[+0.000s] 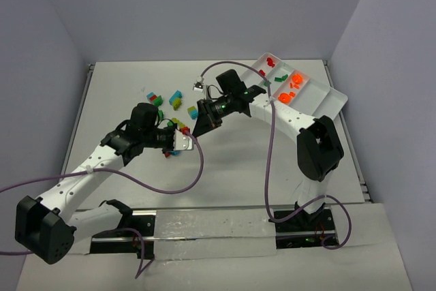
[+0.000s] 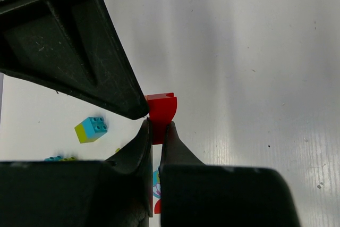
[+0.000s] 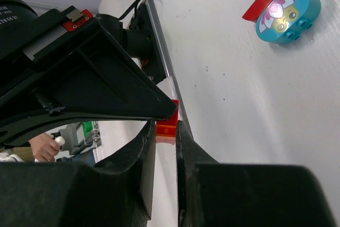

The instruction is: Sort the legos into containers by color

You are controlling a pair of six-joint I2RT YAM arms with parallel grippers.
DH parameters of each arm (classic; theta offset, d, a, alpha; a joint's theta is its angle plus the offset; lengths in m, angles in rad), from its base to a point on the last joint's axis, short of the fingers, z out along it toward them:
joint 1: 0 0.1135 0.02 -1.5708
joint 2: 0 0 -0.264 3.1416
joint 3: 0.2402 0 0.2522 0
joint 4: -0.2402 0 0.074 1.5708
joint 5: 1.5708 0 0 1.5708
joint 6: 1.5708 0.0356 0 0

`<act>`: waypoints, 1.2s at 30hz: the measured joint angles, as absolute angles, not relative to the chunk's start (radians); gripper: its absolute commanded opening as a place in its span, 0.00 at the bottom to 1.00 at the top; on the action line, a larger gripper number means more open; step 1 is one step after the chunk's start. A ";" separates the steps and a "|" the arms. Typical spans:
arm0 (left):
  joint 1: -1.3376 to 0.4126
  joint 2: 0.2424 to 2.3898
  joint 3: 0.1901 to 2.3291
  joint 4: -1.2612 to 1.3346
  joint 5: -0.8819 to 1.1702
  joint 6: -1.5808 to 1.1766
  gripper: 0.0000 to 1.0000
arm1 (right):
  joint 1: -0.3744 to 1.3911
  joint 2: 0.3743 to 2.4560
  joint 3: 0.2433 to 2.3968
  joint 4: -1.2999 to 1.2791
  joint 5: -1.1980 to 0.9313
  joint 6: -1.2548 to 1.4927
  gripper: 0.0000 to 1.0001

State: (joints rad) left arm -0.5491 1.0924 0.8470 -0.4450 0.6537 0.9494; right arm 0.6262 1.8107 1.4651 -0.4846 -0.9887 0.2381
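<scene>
Left end effector pinches a red lego over the counter, right end effector clamps the same reddish brick, so let go with one and carry it with the other to the red compartment of the tray.

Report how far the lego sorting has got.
Done: red bricks and orange bricks lie in the white divided plastic tray. In hand: the left gripper is shut on a small red plastic brick, and the right gripper pinches the same red brick. Remaining: cyan, green and yellow loose bricks scattered on the white table.
</scene>
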 measured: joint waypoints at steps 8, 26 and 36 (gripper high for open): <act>-0.554 1.092 0.824 -0.404 0.652 0.995 0.00 | 0.604 1.811 1.472 -0.501 -0.979 0.240 0.00; -0.578 1.141 0.838 -0.449 0.657 0.819 0.00 | 0.231 1.811 1.592 -0.525 -0.775 0.147 0.00; -0.567 1.350 1.207 -0.408 0.616 0.219 0.00 | -0.080 1.880 1.583 -0.558 -0.451 -0.002 0.00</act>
State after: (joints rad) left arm -0.5673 1.3498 1.2069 -0.4084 0.6164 0.2194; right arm -0.0798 1.8797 1.5828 -0.5583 -0.4509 -0.0023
